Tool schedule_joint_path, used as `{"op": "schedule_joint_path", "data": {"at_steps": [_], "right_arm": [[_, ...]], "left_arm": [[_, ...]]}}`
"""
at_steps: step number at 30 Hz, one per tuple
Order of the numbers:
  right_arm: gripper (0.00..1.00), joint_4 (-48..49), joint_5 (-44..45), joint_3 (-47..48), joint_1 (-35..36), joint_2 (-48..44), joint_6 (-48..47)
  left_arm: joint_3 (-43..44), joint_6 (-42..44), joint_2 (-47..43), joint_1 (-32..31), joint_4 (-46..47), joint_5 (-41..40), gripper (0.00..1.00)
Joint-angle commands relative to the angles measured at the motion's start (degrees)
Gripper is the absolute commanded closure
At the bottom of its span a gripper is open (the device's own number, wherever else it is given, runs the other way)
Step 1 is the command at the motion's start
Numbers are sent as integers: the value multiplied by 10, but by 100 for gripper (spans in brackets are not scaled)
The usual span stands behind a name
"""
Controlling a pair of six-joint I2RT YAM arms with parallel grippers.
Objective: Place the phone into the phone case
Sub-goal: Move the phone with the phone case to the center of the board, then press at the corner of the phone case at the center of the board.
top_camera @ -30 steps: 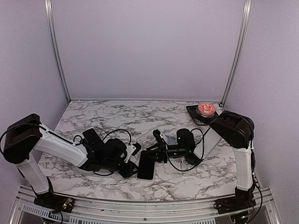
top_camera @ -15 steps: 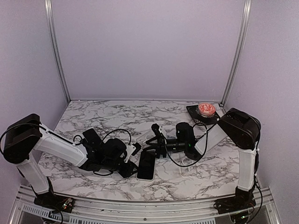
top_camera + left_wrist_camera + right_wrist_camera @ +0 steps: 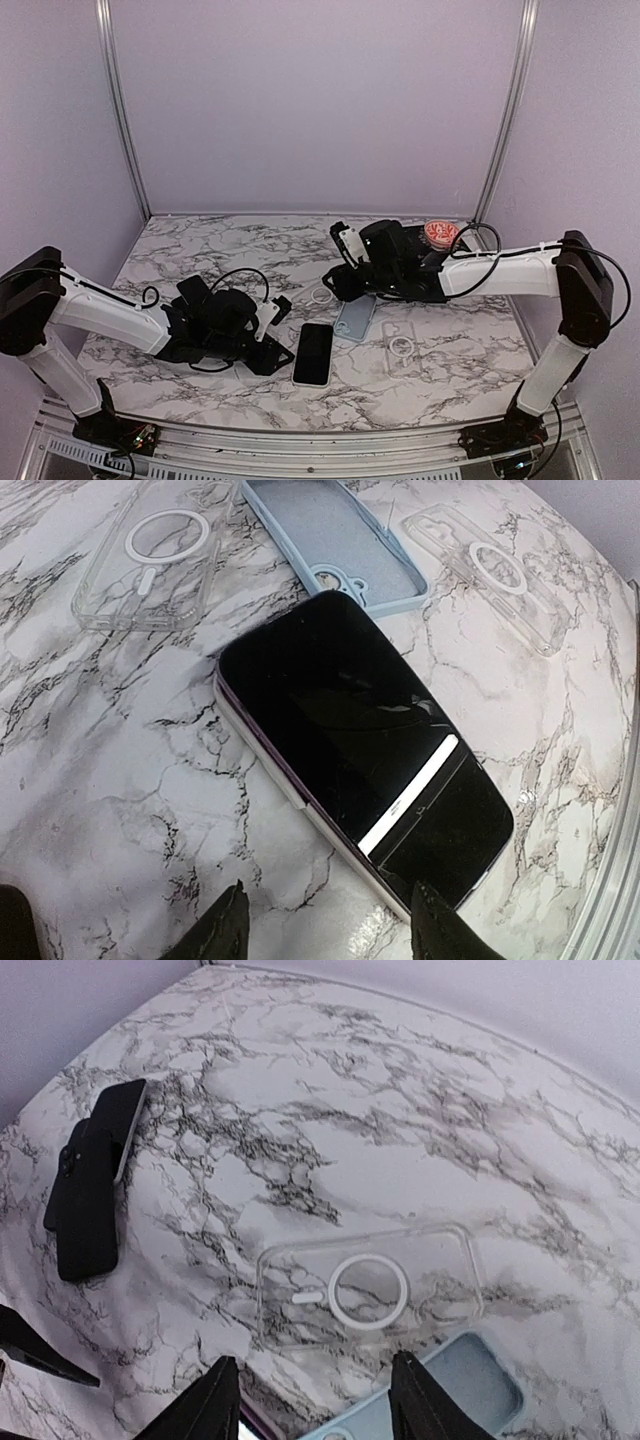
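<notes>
The phone (image 3: 313, 353) lies screen up near the front of the marble table, dark glass with a pale rim (image 3: 365, 770). A light blue phone case (image 3: 355, 318) lies open side up just behind it (image 3: 335, 540) (image 3: 470, 1390). My left gripper (image 3: 277, 352) sits low, just left of the phone. Its jaws are open and empty, with the phone's near edge just ahead of them (image 3: 335, 925). My right gripper (image 3: 338, 283) hovers behind the blue case, open and empty (image 3: 315, 1405), over a clear case with a white ring (image 3: 365, 1285).
One clear ringed case (image 3: 320, 296) lies left of the blue one (image 3: 145, 545). A second (image 3: 400, 345) lies to its right (image 3: 490, 575). A black case-like object (image 3: 85, 1200) lies at the left by my left arm. A black stand with a red-and-white item (image 3: 441, 234) is back right.
My right gripper has lifted off the phone area and swung toward the back, uncovering the blue case. My left gripper has opened wider and drawn slightly back from the phone.
</notes>
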Motion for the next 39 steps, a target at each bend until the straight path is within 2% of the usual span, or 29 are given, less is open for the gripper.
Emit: {"op": "schedule_joint_path", "data": {"at_steps": [1,3,6,10,16,24,28,32,34,36,37,39], "right_arm": [[51,-234,71,8,41,2,142],[53,-247,52,7,50,7,163],[70,-261,54,1,55,15,177],[85,-247,36,-18,56,28,182],[91,-183,-32,-40,59,62,195],[91,-162,-44,-17,59,89,173],[91,-193,-11,-9,54,74,165],[90,-226,26,-3,35,38,149],[82,-216,22,2,35,22,133],[63,-189,-27,3,36,21,130],[57,-188,-38,6,36,27,131],[56,-196,-46,13,35,38,134]], "left_arm": [[26,-20,17,15,-35,-6,49],[37,-23,26,20,-63,-17,56],[47,-10,32,21,-100,-41,62],[49,14,52,14,-104,-4,62],[48,22,83,-6,-97,38,64],[54,19,98,-28,-47,76,64],[44,9,79,-23,-49,42,64],[43,-29,33,17,-58,16,62],[37,-66,17,44,-14,17,52],[46,-102,25,66,12,38,40],[61,-108,34,70,14,58,37],[77,-119,52,71,15,83,30]]}}
